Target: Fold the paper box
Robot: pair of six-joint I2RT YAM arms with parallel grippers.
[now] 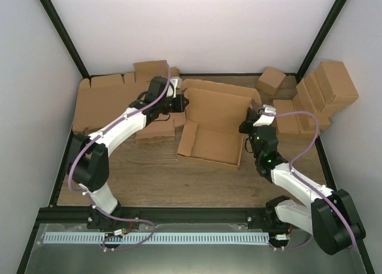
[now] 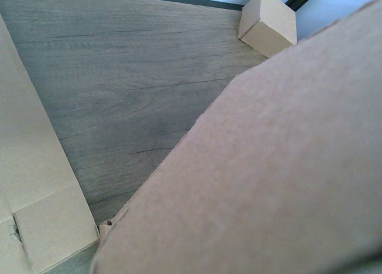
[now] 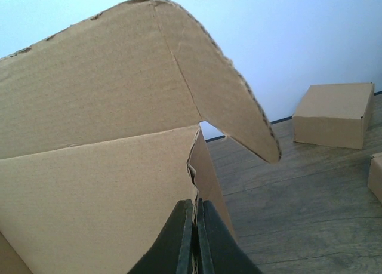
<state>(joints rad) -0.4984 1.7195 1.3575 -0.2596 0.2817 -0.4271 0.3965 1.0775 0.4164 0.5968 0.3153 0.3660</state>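
The paper box (image 1: 212, 131) lies half folded in the middle of the table, its lid panel raised at the back and a side flap spread out at the front left. My left gripper (image 1: 181, 102) is at the box's rear left corner. In the left wrist view a blurred cardboard panel (image 2: 268, 166) of the box covers the fingers, so they are hidden. My right gripper (image 1: 251, 120) is at the box's right wall. The right wrist view shows the right gripper (image 3: 196, 238) shut on the upright edge of the box (image 3: 95, 184), with a rounded flap curling above it.
A pile of flat cardboard blanks (image 1: 104, 104) lies at the back left, seen too as flat blanks (image 2: 30, 184). Ready-made small boxes (image 1: 322, 95) are stacked at the back right. One small box (image 1: 271, 80) stands alone by the back wall, the same small box (image 3: 334, 116) beside the right gripper.
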